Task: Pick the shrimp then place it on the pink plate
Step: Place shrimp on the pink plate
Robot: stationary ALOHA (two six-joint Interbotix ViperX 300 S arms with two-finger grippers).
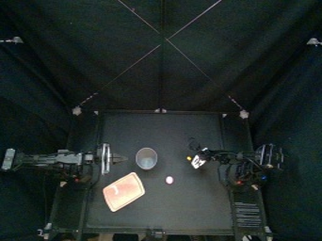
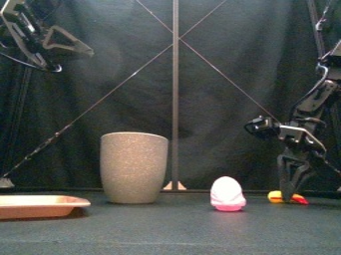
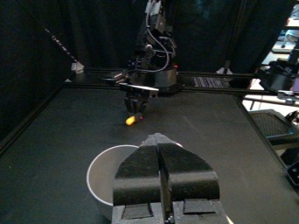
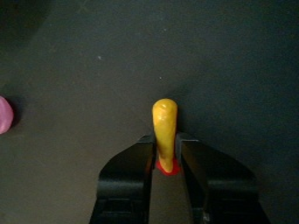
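Observation:
The shrimp [image 4: 163, 129], yellow with a red tail, lies on the table at the right [image 2: 285, 197]. My right gripper [image 4: 165, 163] is down over it, jaws closed against the red tail end; it also shows in the top view [image 1: 198, 162] and from across the table [image 3: 138, 94]. The shrimp [image 3: 131, 118] rests on the table under it. The flat pink plate [image 1: 123, 192] sits at the front left [image 2: 34, 206]. My left gripper [image 3: 163, 153] hangs shut and holding nothing at the left [image 1: 107, 155], raised beside the cup.
A tall grey speckled cup [image 1: 147, 157] stands mid-table [image 2: 135, 167], between the two grippers. A small pink and white toy [image 1: 170, 179] sits between the cup and the shrimp [image 2: 228, 194], and appears at the edge of the right wrist view [image 4: 3, 115].

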